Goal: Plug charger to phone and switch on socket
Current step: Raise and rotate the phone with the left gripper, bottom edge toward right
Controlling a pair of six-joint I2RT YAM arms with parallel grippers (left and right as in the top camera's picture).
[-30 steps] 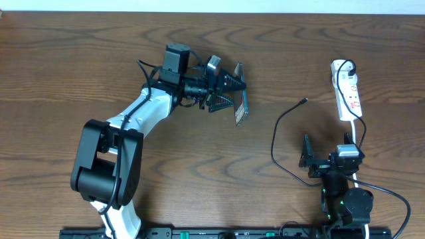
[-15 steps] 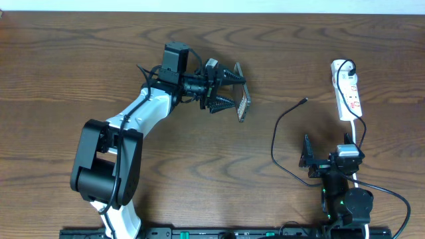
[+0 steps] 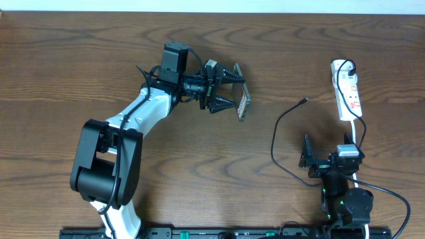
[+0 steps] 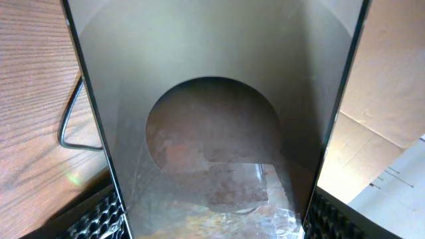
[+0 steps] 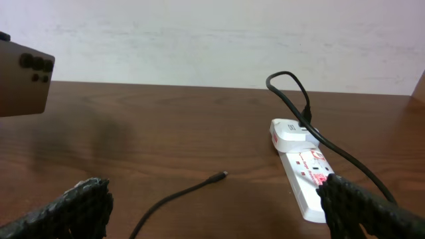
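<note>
Phone [image 4: 212,99] is clamped by its two long edges between the fingers [image 4: 99,216] of the left gripper [image 3: 234,89]. It sits right at the fingertips, lifted off the wooden table [image 3: 66,53] and tilted. I judge it to be stiff, flat and rather light. Its glossy face looks slippery and probably fragile, so holding it by the thin edges is the sensible place, and it leaves the short ends free.

The right gripper [image 5: 219,212] has its jaws wide apart and holds nothing. The charger [image 3: 273,143] lies ahead of it, with the small connector [image 5: 221,174] between its two fingers and further out. This cable looks thin and limp, so in my opinion it should be pinched just behind the connector. The socket [image 5: 305,166] lies ahead on the right finger's side, with the black plug [image 5: 302,118] at its far end.

The phone fills the left wrist view with dull reflections. I cannot find its charging port or tell which end points outward. The socket's switches are too small to read as on or off.
</note>
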